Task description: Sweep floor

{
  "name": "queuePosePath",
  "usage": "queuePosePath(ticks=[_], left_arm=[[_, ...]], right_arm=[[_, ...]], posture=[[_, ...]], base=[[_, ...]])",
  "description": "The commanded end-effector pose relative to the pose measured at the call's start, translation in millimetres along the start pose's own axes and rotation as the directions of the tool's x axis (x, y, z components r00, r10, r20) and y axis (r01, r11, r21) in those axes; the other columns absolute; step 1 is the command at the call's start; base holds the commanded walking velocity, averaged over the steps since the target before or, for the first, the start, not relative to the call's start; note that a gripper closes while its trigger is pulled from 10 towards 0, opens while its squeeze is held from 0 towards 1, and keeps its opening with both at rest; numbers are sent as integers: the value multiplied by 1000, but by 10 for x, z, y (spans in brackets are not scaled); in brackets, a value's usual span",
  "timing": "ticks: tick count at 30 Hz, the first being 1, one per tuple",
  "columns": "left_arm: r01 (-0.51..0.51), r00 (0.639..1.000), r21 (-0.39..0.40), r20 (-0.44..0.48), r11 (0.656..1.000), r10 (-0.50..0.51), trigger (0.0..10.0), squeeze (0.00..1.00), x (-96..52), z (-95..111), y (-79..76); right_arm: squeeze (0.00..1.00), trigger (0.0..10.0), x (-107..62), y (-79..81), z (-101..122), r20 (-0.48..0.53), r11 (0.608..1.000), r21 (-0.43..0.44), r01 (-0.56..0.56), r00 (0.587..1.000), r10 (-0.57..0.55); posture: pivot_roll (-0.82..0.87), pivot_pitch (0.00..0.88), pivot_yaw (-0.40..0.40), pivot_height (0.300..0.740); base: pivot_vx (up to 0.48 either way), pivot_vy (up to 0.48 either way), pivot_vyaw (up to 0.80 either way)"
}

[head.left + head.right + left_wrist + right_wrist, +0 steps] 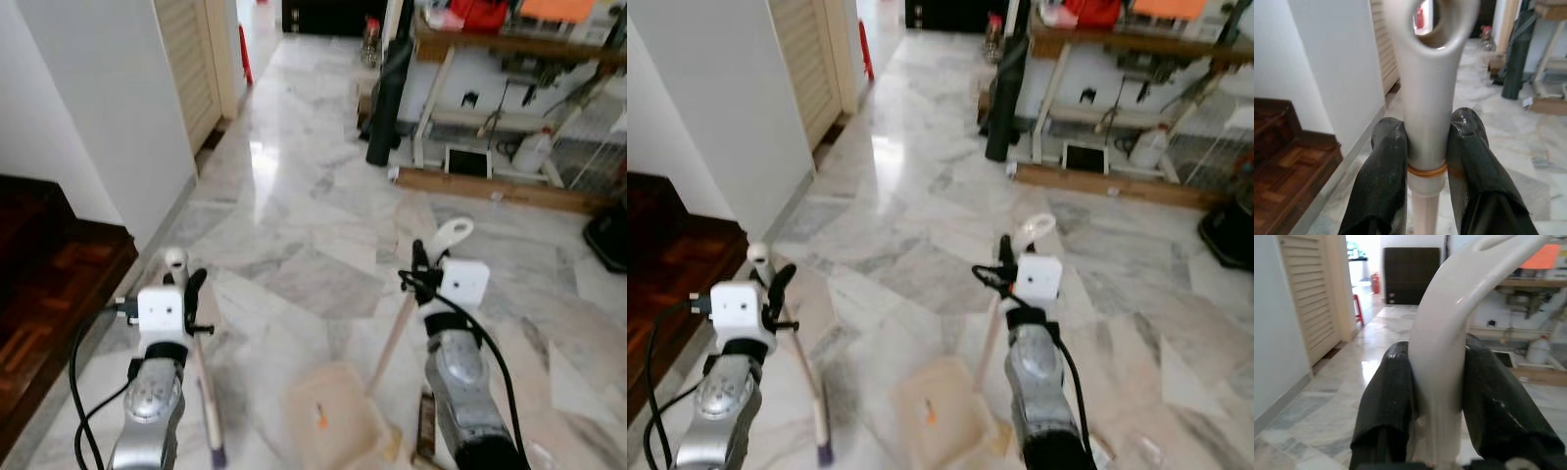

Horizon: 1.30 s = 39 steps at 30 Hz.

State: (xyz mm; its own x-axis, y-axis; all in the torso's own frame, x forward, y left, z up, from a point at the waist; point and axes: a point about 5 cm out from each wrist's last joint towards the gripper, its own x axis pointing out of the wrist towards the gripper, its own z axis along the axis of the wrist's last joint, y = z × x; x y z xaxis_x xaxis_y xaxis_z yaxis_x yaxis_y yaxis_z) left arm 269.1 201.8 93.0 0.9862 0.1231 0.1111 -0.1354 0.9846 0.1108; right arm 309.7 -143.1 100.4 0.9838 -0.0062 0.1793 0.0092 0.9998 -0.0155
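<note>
Open marble floor [313, 196] is seen ahead, a wall [108, 108] at the left. The broom handle [1429, 112] is squeezed by the left gripper [1426, 161], the dustpan handle [1442, 357] by the right gripper [1442, 401].

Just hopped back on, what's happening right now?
The robot stands on a marble floor holding both sweeping tools. The left gripper is shut on the broom handle, near its looped top; the broom runs down toward the floor beside the left arm. The right gripper is shut on the dustpan handle, and the dustpan sits low between the arms. Ahead are a cluttered workbench and a louvred door.
</note>
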Motion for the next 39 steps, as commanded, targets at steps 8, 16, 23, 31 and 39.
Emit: queuePosePath(ticks=[8,16,23,31,39], left_arm=[[14,999,-6,43,1000,-14,10000,0,40,96,-43],[23,998,-19,51,1000,-22,10000,0,35,102,-56],[25,998,-23,53,999,-24,10000,0,36,104,-60],[26,998,-27,52,999,-25,10000,0,33,106,-64],[23,999,-37,43,999,-22,10000,0,31,97,-61]], right_arm=[[0,10000,31,-10,89,44,999,30,13,999,-15],[0,10000,29,-7,84,39,999,38,14,999,-15],[0,10000,30,-8,78,33,999,45,17,999,-18],[0,10000,35,3,66,21,998,54,13,1000,-14],[0,10000,31,6,60,18,999,50,13,1000,-14]], posture=[[87,71,-41,740],[87,73,-42,740],[88,72,-42,740],[89,73,-43,740],[88,74,-42,740]], base=[[325,0,0],[117,0,0],[0,0,0],[0,0,-655],[0,0,-788]])
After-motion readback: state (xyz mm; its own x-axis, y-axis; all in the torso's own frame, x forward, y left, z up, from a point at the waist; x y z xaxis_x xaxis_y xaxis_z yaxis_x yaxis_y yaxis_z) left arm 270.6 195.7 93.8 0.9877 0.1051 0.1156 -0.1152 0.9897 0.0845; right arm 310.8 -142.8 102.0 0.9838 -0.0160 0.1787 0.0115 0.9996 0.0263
